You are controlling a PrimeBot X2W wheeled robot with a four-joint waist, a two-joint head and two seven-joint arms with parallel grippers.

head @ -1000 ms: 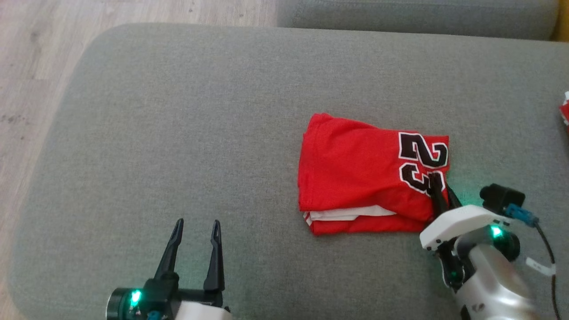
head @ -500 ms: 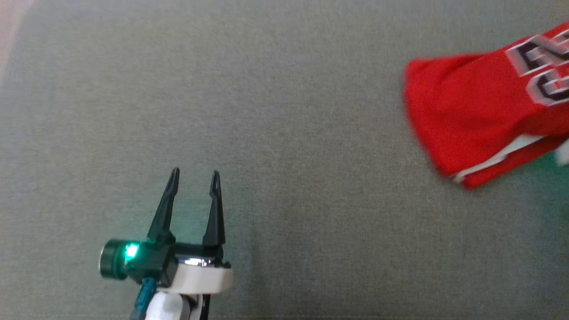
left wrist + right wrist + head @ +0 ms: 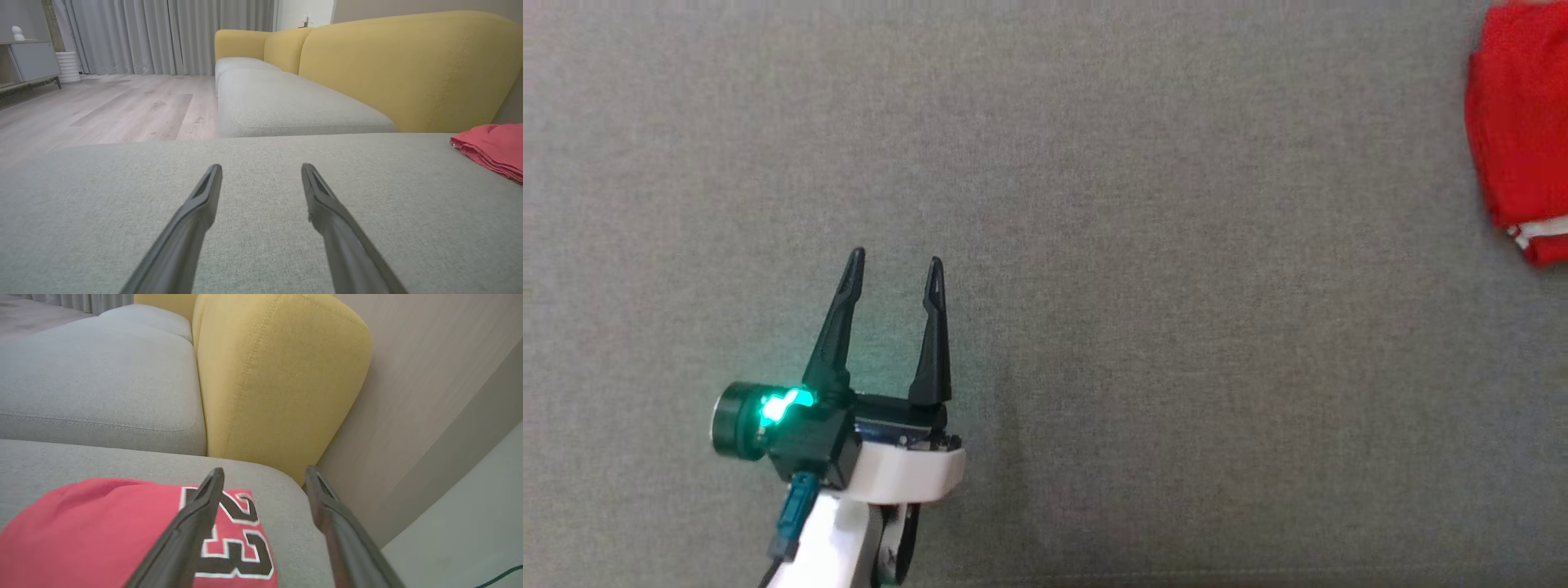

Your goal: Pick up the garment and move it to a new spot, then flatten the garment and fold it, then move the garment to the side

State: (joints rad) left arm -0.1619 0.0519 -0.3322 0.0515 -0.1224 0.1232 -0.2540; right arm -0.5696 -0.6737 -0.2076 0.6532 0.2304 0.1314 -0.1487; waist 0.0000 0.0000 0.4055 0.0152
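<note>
The garment [image 3: 1521, 139] is a folded red jersey with white trim, cut off by the head view's right edge on the grey cushion [image 3: 1135, 343]. Its black and white number 23 shows in the right wrist view on the garment [image 3: 102, 535]. My right gripper [image 3: 265, 475] hovers open above the jersey's numbered end, fingers apart with nothing between them. Far to the left, my left gripper [image 3: 894, 265] stands open over bare cushion. In the left wrist view my left gripper [image 3: 261, 169] points across the cushion, with the garment [image 3: 492, 149] lying at the right edge.
A yellow sofa backrest [image 3: 278, 375] and a second grey seat cushion [image 3: 286, 106] lie beyond the work cushion. Wooden floor [image 3: 102, 106], grey curtains [image 3: 171, 36] and a low cabinet [image 3: 32, 61] are farther off. A pale wall [image 3: 429, 396] stands right of the cushion's edge.
The head camera has swung, and my right gripper has carried the jersey to the right, so it now sits at the view's right edge. My right gripper was shut on the jersey's numbered corner a second ago and now stands open.
</note>
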